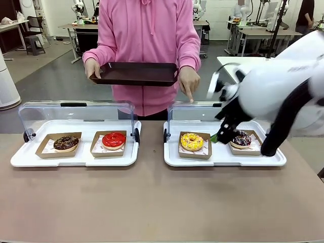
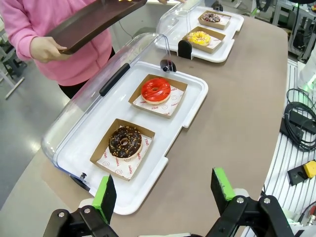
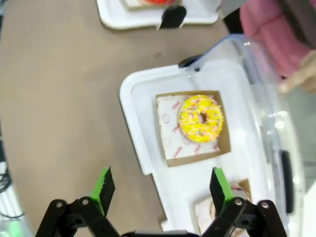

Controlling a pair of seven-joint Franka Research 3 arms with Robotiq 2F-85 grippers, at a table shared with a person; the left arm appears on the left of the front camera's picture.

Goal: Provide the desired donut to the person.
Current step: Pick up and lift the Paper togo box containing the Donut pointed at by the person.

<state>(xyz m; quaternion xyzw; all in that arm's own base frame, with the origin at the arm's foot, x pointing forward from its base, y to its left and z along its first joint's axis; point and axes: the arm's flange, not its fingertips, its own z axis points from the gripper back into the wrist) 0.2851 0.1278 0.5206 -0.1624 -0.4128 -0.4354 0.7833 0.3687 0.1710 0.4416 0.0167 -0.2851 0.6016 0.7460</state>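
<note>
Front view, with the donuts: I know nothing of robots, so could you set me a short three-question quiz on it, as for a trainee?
1. True or false: the red donut shares a white tray with a chocolate donut.
2. What does the person hold? A) a dark tray B) a cup C) a donut
3. Is the right tool open or shut?
Key: 1 true; 2 A; 3 open.

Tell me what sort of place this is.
Probably a robotics lab staged as a donut counter: boxed donuts in lidded trays on a table, a person holding a serving tray, and workbenches on a bare floor behind.
</note>
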